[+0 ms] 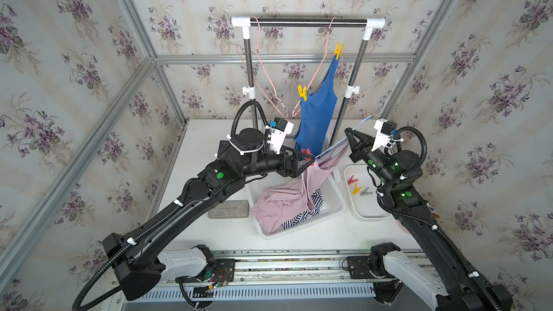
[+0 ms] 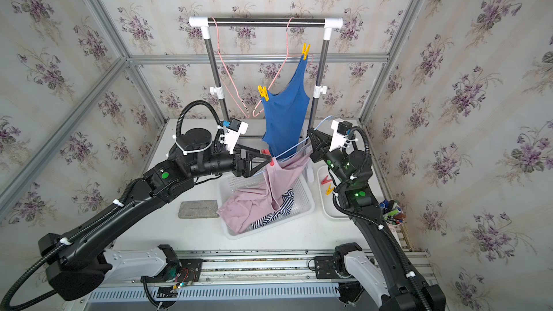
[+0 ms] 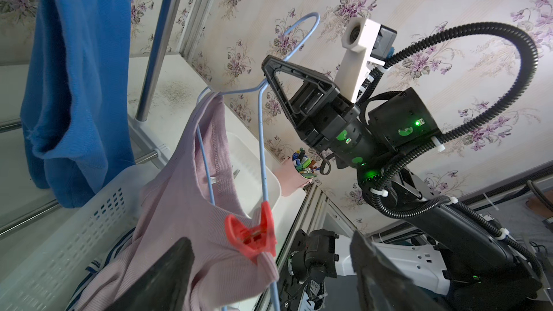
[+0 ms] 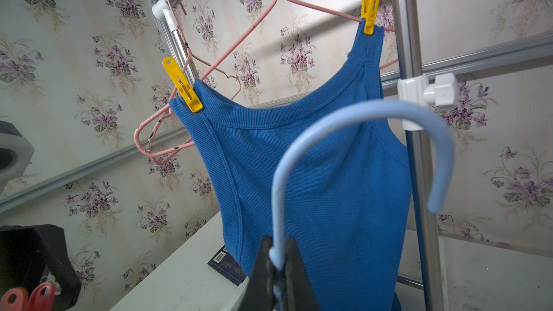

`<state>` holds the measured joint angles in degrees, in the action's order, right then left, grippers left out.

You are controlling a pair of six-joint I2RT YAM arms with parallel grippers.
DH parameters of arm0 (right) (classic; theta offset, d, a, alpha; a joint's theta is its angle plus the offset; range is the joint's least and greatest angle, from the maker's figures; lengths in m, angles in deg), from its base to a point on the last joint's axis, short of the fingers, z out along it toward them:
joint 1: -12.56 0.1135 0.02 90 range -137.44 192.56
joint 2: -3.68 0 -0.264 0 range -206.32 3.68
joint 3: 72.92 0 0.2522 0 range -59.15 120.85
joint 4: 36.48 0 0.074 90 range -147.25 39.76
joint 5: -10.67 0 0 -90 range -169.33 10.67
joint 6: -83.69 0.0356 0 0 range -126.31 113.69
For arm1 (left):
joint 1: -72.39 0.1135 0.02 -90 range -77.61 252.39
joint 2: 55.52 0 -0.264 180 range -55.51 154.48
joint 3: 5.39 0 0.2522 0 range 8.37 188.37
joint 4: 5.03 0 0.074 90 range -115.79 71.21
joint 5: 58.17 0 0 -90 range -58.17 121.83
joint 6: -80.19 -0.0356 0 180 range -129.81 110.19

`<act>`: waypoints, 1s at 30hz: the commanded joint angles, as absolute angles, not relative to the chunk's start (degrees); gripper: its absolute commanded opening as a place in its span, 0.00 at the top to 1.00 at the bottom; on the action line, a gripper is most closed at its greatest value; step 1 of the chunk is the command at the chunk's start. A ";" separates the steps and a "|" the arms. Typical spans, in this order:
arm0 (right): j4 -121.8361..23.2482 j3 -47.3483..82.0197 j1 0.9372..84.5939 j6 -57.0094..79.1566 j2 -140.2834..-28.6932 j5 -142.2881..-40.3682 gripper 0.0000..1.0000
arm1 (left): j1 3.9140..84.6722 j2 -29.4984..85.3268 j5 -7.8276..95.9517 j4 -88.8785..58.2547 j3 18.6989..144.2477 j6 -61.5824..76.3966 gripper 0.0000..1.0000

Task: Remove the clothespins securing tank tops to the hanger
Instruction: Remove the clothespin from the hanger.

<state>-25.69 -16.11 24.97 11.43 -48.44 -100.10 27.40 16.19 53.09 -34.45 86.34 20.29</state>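
A red clothespin (image 3: 253, 237) pins the pink tank top (image 3: 179, 204) to a light-blue hanger (image 3: 262, 160). My left gripper (image 3: 269, 267) is open, one finger on each side of that pin and neither touching it; both top views show it there (image 1: 311, 158). My right gripper (image 4: 278, 261) is shut on the hanger's neck below its hook (image 4: 359, 109). The pink top trails into the basket over the striped top (image 1: 302, 216). Two yellow clothespins (image 1: 302, 92) (image 1: 338, 50) hold the blue tank top (image 1: 317, 115) on a pink hanger.
A white basket (image 1: 336, 204) stands mid-table, with a white tray (image 1: 363, 213) to its right holding red (image 1: 352, 180), yellow (image 1: 356, 189) and grey (image 1: 365, 192) clothespins. The rack bar (image 1: 308, 22) also carries a bare pink hanger (image 1: 269, 85). A grey block (image 1: 229, 209) lies left; a pen cup (image 2: 393, 213) stands far right.
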 commanded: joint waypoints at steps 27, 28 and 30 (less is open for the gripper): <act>-23.85 -15.75 24.98 9.77 -50.80 -98.60 1.00 | 24.89 22.47 47.45 -32.42 89.01 19.53 1.00; -24.15 -15.65 25.00 9.77 -50.98 -98.65 1.00 | 24.77 22.29 46.84 -32.42 88.96 19.14 1.00; -24.58 -15.93 25.01 9.77 -51.24 -98.67 1.00 | 24.50 21.56 45.37 -32.42 88.80 18.22 1.00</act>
<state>-26.08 -16.04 24.92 10.01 -51.00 -98.49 24.73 22.33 48.04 -34.15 88.86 20.16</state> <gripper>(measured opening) 0.055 0.085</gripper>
